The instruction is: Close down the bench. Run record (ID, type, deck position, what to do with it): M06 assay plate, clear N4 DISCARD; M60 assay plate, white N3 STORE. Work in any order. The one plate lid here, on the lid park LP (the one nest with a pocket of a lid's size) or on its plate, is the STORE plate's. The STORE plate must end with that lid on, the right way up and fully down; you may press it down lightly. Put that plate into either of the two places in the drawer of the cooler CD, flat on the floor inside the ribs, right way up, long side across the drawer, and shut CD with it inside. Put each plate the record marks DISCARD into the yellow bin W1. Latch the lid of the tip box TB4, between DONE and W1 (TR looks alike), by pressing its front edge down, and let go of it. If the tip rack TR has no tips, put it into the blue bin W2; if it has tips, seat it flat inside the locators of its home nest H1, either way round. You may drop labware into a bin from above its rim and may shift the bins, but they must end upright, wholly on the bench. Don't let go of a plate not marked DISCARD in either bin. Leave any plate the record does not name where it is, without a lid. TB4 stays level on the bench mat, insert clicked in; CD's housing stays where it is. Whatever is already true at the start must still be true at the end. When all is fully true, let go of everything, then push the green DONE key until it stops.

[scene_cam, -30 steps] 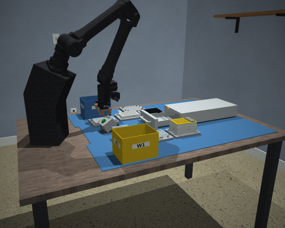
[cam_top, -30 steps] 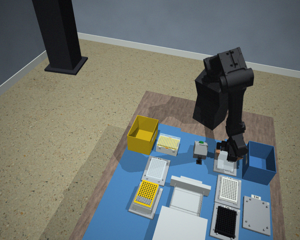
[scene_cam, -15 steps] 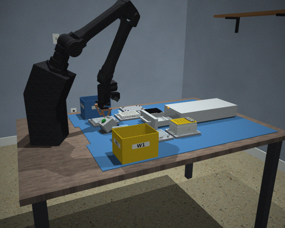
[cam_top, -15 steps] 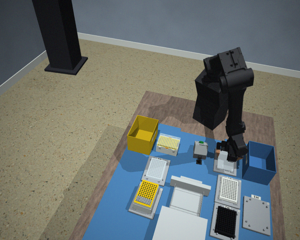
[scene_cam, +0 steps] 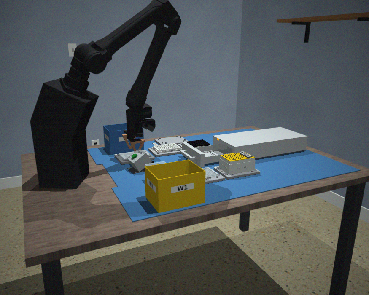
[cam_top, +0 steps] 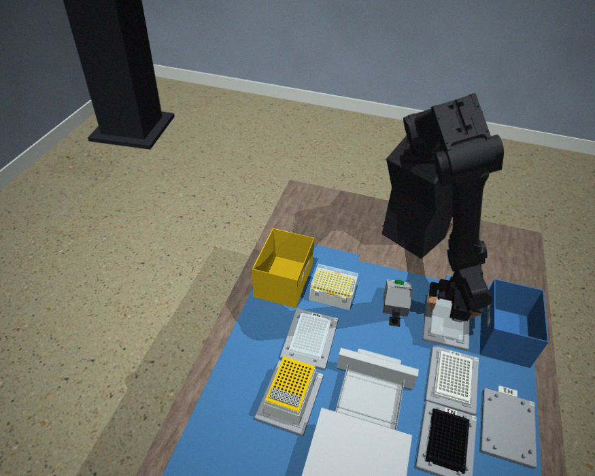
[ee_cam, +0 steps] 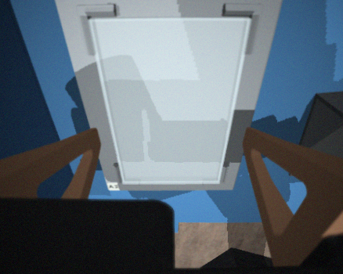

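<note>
Top view: arm reaches down at roughly 3 o'clock of the blue mat (cam_top: 226,409), jaws over the clear lid (cam_top: 449,319) sitting in its grey nest (cam_top: 431,335) – the blue bin (cam_top: 513,319) is just beside it at 3 o'clock. The green button box (cam_top: 398,296) is at the lid's 9 o'clock. White plate (cam_top: 453,377) lies just at 6 o'clock of the lid nest, black plate (cam_top: 446,440) below that, and a bare grey nest (cam_top: 508,428) at the black plate's 3 o'clock. Yellow bin (cam_top: 282,266) sits at the mat's 11 o'clock corner, with the tip box (cam_top: 333,284) between it and the button box. The clear plate (cam_top: 310,335) is at 6 o'clock of the tip box, and the tip rack (cam_top: 289,383) with a yellow top lies below that – a few tips along its near edge. The cooler (cam_top: 356,445) has its drawer (cam_top: 369,392) pulled out.

Exterior view: gripper (scene_cam: 133,144) hangs low over the lid nest, brown fingers splayed, just behind the button box. Yellow bin stands upright on the mat, all on the wooden tabletop (scene_cam: 67,209).

Wrist view: the lid (ee_cam: 169,98) lies flat in its nest pocket. Both brown fingers sit outside its long edges, one at 9 o'clock and one at 3 o'clock, apart from it. Jaws fully open, holding nothing.
</note>
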Robot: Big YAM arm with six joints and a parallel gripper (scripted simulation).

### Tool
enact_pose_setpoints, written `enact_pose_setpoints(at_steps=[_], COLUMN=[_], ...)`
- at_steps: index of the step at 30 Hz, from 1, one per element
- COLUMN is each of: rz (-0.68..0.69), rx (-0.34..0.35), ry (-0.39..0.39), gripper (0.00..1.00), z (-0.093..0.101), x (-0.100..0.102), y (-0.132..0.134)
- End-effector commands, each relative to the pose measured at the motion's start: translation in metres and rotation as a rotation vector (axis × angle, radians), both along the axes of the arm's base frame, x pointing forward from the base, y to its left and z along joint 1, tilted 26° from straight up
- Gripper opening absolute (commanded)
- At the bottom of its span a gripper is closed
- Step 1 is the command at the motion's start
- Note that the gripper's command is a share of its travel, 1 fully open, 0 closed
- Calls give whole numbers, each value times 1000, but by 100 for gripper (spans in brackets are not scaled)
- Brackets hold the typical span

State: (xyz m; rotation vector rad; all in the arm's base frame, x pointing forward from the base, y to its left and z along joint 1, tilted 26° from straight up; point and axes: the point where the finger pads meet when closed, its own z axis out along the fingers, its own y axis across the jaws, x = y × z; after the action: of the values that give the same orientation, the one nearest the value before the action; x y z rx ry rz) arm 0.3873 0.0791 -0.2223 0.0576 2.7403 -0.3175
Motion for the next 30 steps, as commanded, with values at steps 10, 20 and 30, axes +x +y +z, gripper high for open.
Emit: enact_pose_setpoints(at_steps=[10, 20, 30], rz=[2, 2, 7], rx=[2, 2, 1], ry=[-9, -9, -8], gripper=[100, 100, 100], z=[-5, -17, -21], x=[7, 11, 12], y=[-3, -6, -6])
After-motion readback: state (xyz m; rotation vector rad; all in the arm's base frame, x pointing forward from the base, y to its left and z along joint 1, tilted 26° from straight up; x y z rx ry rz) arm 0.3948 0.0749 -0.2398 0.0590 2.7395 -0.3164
